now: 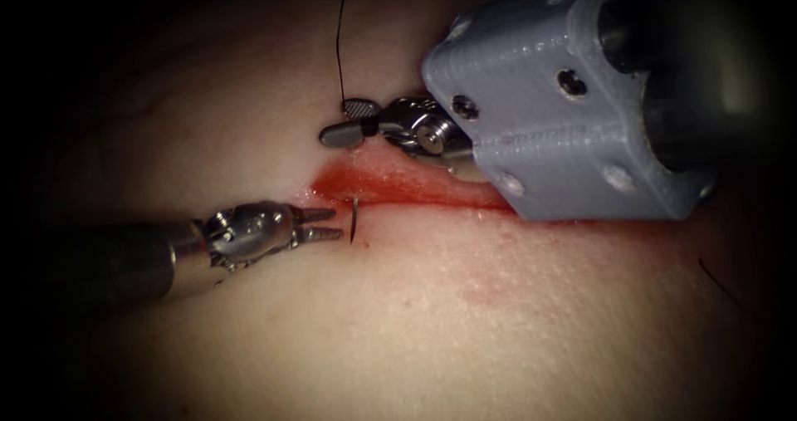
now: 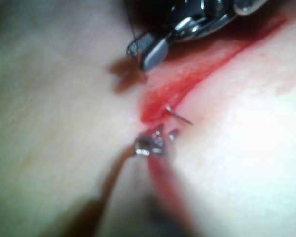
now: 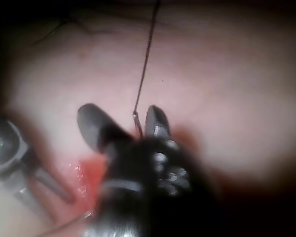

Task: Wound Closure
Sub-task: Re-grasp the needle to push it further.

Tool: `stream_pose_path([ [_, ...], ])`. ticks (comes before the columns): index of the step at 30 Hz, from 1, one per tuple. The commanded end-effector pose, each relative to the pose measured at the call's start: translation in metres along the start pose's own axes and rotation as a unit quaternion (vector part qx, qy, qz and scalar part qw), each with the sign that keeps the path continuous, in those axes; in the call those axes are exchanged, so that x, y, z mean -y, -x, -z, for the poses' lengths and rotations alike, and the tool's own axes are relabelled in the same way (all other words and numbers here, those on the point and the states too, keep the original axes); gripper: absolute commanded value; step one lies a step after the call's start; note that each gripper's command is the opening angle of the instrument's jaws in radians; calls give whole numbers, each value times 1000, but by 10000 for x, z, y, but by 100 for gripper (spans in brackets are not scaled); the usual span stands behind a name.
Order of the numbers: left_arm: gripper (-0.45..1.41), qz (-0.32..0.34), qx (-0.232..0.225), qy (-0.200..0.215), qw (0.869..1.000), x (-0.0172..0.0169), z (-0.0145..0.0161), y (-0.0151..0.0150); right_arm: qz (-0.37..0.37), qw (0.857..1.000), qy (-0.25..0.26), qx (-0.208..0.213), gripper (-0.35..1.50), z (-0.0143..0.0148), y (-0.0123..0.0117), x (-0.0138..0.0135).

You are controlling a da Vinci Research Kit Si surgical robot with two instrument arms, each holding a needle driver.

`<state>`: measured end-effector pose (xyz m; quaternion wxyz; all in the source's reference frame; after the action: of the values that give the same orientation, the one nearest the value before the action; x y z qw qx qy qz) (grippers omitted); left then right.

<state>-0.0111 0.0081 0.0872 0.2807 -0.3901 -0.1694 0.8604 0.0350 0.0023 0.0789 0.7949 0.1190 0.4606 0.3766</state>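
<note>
Just below the left end of the cut [image 1: 398,184], the needle [image 1: 354,219] stands partly in the tissue [image 1: 465,330]; left tool [image 1: 330,225], jaws narrowly parted and empty, should grasp squarely; right tool [image 1: 347,120] gapes beside the thread [image 1: 339,47].

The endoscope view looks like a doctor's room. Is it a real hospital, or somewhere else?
Probably a practice bench. The tissue is a slab with a cut and red fluid. The left tool, jaws open, holds nothing beside the needle stuck in the tissue; the right tool, jaws open, has thread at its tip.
</note>
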Motion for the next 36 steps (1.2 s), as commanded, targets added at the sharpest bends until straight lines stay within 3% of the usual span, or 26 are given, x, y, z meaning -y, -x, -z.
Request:
stream_pose_path([
  [1, -10, 0, 0, 2, 1000, -1, -9, 3, 1, 1000, -2, -6, 113, -6, 0, 1],
  [3, -10, 0, 0, 2, 1000, -1, -9, 3, 1, 1000, -3, -5, 94, -5, -2, 2],
  [4, -10, 0, 0, 2, 1000, -1, -10, 3, 8, 1000, -2, -1, 5, -4, 1, 4],
  [5, -10, 0, 0, 2, 1000, -2, -10, 3, 12, 1000, -5, 3, -35, -4, 2, 5],
  [15, -10, 1, 1, 2, 1000, -2, -9, 2, 5, 998, -11, 62, -35, 2, 18, 3],
  [20, -10, 1, 1, 2, 1000, -2, -9, 2, -32, 993, -54, 95, -35, -5, 38, 9],
  [36, -10, -2, 2, 2, 1000, -2, -9, 1, -63, 987, -89, 122, -35, -11, 53, 23],
])
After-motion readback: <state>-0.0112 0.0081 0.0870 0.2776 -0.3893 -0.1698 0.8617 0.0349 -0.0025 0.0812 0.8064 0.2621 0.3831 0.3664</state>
